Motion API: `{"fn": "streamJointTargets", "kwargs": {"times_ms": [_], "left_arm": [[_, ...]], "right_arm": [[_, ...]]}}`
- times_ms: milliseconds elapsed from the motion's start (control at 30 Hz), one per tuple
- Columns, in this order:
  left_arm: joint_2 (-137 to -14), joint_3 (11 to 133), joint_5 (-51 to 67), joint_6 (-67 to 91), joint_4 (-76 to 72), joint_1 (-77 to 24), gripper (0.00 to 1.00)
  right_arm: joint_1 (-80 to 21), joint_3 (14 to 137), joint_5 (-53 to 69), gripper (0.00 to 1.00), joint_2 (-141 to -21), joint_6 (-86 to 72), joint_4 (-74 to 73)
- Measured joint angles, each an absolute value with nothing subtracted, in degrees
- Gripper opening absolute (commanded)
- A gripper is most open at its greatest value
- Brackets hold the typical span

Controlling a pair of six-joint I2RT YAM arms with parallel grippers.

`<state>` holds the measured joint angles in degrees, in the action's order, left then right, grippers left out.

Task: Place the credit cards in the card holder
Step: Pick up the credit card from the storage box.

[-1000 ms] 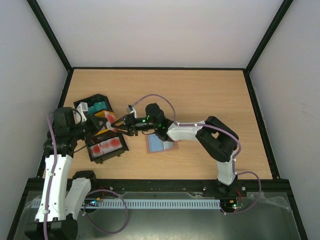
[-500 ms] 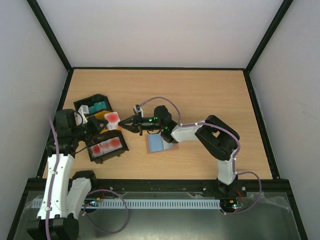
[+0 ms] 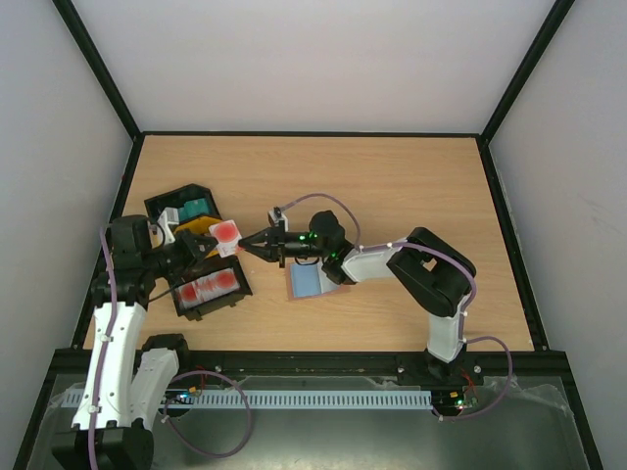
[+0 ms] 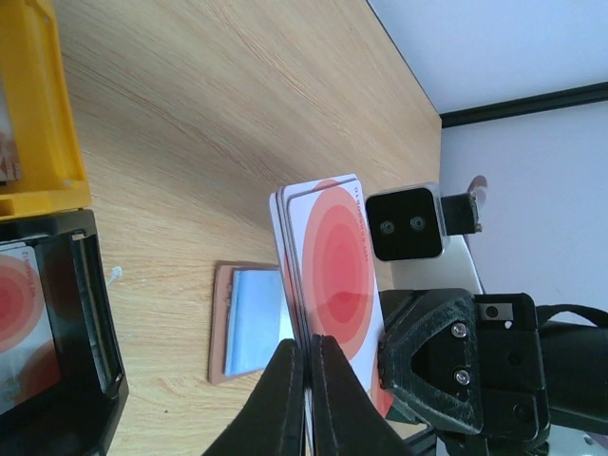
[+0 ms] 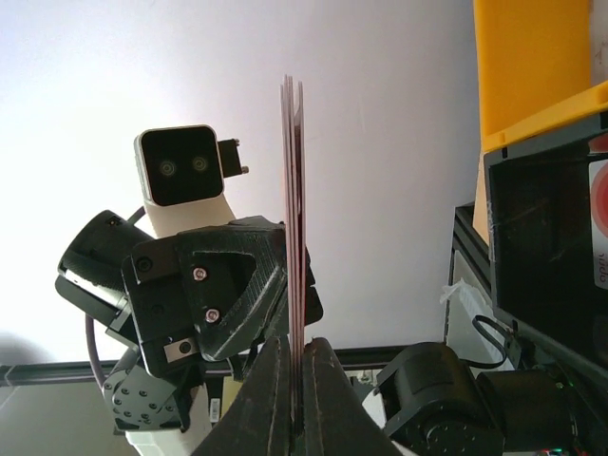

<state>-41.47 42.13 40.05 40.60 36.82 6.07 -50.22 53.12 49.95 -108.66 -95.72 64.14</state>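
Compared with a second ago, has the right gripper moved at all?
Yes. The right gripper has drawn back rightward, toward the fixed card holder, and has shut on the red-and-white cards.

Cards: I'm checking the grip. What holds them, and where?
The left gripper and right gripper each pinch the card stack by an edge.

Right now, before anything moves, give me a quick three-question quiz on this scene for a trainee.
1. True or false: only the left gripper grips the red-and-white cards.
2. What lies on the card holder on the table? A) a blue card B) a yellow card C) nothing
3. Fill in: the black tray nearest the arm bases holds ___-and-white cards.
Key: 1 false, the right gripper is shut on them too; 2 A; 3 red.
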Motion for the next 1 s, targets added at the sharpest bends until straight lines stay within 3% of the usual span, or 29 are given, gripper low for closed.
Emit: {"fn": "streamJointTargets", "kwargs": {"times_ms": [367,467,1000], "left_arm": [[-41.08,39.66,46.33,44.27,30.96,6.24,0.03],[-40.93,39.13,46.98,45.21,29.82,6.42,0.08],[-39.79,36.16,50.41,54.00,25.47,6.46,0.56]], "right_arm": [[-49.06,50.37,50.30,0.02,-108.64,-107.48,74.22],[-48.69,50.24,50.24,0.02,-108.64,-109.16,75.59],[-47.68,50.28,49.04,0.02,-107.11,-112.09,83.02]]}}
